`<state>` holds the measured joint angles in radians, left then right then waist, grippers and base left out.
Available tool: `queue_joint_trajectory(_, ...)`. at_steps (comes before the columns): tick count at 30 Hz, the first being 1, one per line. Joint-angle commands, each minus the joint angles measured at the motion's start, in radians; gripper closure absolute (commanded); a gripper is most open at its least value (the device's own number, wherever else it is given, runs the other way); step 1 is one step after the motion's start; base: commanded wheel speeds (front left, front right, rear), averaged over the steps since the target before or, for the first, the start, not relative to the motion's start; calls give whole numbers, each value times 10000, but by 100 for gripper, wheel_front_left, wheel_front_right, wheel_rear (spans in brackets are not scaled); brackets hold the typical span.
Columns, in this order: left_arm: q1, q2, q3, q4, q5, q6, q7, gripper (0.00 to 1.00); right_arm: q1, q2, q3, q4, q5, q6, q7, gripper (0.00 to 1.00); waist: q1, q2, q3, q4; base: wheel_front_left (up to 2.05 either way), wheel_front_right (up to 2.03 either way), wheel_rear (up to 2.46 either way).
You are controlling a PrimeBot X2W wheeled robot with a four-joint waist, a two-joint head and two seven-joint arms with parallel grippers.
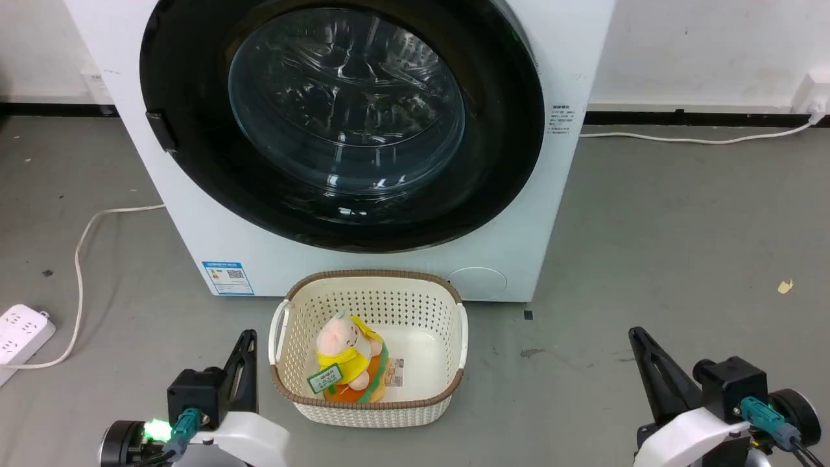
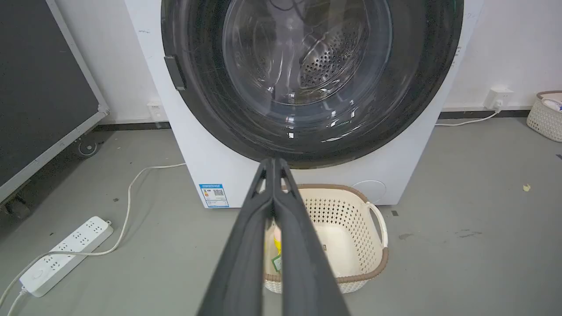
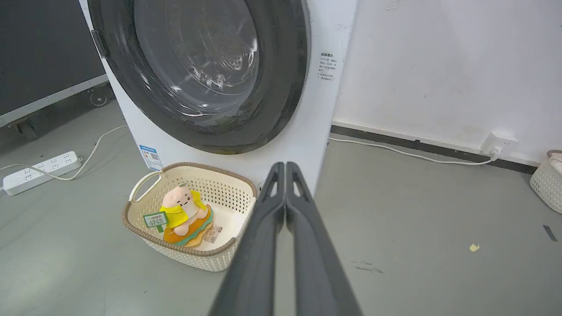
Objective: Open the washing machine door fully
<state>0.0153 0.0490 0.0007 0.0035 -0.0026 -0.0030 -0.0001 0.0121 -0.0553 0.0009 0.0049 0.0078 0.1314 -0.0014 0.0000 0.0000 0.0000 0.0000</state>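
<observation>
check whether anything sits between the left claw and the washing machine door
Nothing visible does. The left claw has open air up to the washing machine door. The basket sits on the floor below the door, to that claw's right.

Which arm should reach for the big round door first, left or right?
Probably the left. The washing machine door is shut, and the black tab that looks like its handle sits on the door's left edge, the same side as the left hand. The right hand is farther away.
</observation>
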Motion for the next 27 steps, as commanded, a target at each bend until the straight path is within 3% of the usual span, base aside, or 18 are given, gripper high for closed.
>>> queue_joint_trajectory(1, -153, 12, -7, -35, 26, 30, 1, 100, -121, 51, -9, -49, -78, -7, 14, 100, 0, 0, 0, 0, 0, 0, 0)
queue_joint_trajectory(27, -153, 12, -7, -35, 26, 30, 1, 100, -121, 51, -9, -49, -78, -7, 14, 100, 0, 0, 0, 0, 0, 0, 0)
